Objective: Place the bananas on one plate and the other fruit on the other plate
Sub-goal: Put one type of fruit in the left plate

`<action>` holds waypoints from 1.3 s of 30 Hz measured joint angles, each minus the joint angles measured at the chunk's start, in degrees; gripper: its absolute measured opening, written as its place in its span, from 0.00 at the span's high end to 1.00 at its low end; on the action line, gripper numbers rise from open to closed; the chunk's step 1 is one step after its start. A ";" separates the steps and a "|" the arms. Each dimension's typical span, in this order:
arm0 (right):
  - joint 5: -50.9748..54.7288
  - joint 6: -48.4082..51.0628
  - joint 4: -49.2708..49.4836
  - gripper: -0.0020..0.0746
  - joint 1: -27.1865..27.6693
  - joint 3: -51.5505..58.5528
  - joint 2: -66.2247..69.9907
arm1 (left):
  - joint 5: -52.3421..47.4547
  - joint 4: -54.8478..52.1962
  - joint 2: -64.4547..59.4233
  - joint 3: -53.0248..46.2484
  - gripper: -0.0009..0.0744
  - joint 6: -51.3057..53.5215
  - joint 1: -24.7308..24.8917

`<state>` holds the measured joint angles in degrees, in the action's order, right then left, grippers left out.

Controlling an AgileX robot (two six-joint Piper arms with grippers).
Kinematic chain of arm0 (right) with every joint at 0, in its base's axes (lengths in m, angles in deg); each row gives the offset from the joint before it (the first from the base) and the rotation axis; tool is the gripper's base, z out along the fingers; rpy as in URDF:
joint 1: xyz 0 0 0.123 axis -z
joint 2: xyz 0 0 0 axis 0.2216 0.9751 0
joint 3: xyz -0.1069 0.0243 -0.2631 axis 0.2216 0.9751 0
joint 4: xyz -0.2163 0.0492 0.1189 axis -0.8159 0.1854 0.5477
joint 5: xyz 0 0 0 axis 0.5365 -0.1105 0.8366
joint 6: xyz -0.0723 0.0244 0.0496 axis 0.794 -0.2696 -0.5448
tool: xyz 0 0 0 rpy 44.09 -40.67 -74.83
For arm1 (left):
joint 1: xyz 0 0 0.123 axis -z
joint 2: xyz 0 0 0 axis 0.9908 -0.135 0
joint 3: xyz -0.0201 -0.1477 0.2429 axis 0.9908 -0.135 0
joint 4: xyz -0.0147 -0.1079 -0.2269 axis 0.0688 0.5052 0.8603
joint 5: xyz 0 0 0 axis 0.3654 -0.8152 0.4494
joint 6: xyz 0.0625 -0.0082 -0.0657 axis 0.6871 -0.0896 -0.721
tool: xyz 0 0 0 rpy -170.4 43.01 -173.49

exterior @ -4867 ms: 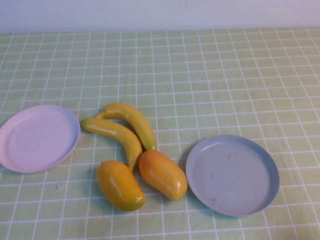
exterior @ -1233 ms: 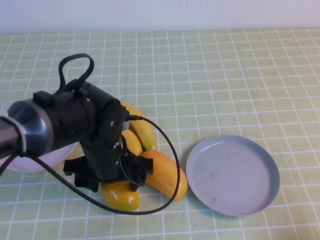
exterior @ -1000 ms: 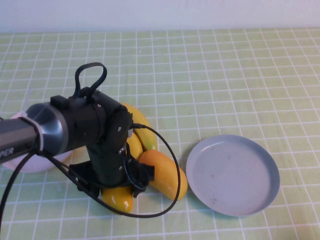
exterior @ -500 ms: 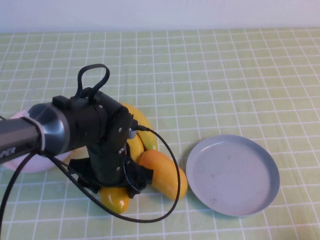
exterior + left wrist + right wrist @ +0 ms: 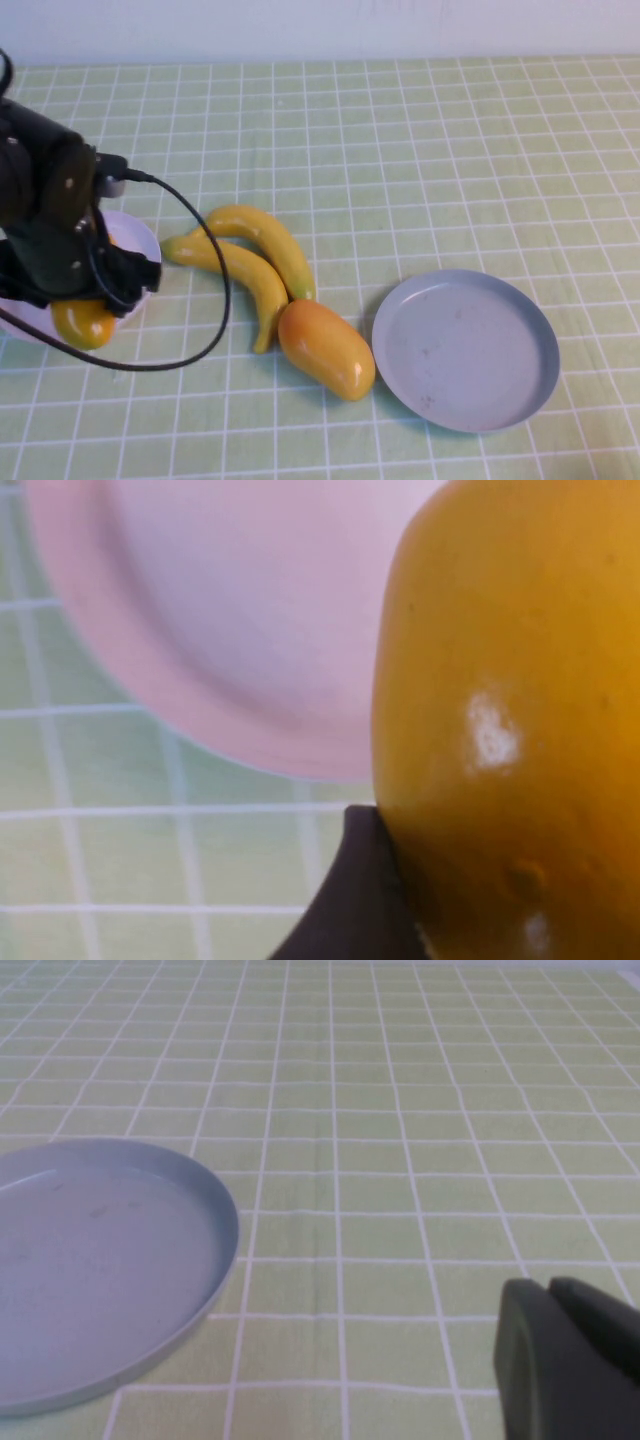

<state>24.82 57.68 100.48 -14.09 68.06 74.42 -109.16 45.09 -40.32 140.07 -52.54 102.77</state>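
Observation:
My left gripper [image 5: 88, 306] is shut on one mango-like fruit [image 5: 80, 326] and holds it over the near edge of the pale pink plate [image 5: 143, 238] at the left. In the left wrist view the fruit [image 5: 510, 710] fills the right side, one dark finger [image 5: 360, 890] lies against it, and the pink plate [image 5: 230, 610] is below. Two bananas [image 5: 262, 240] [image 5: 238, 270] lie side by side at the centre. The second mango-like fruit [image 5: 326, 348] lies just in front of them. The grey-blue plate [image 5: 465, 350] is empty at the right. My right gripper [image 5: 548, 1305] is shut and empty beside the grey-blue plate [image 5: 100, 1260]; it does not show in the high view.
A green checked cloth [image 5: 420, 150] covers the table. A black cable [image 5: 215, 290] loops from the left arm down over the cloth next to the bananas. A white wall runs along the far edge.
My left arm has lifted one mango-like fruit from beside the other and carried it left to the pink plate. The bananas and the second fruit stay put.

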 joint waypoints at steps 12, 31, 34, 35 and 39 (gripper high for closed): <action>0.00 0.00 0.00 0.99 0.00 0.00 0.00 | 2.91 4.93 -7.05 8.02 0.28 17.23 -14.52; 0.00 0.00 0.00 0.99 0.00 0.00 0.00 | -7.95 5.77 -16.65 18.94 0.18 20.71 -15.53; 0.00 0.00 0.00 0.99 0.00 0.00 0.00 | -11.15 6.82 -16.65 23.55 0.17 20.45 -15.53; 0.00 0.00 0.00 0.99 0.00 0.00 0.00 | -11.60 7.60 -16.65 25.05 0.17 20.45 -15.53; 0.00 0.00 0.00 0.99 0.00 0.00 0.00 | -12.11 11.81 -16.65 29.01 0.17 20.08 -15.53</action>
<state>24.82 57.68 100.48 -14.09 68.06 74.42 -121.26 56.90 -56.97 169.08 -32.46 87.24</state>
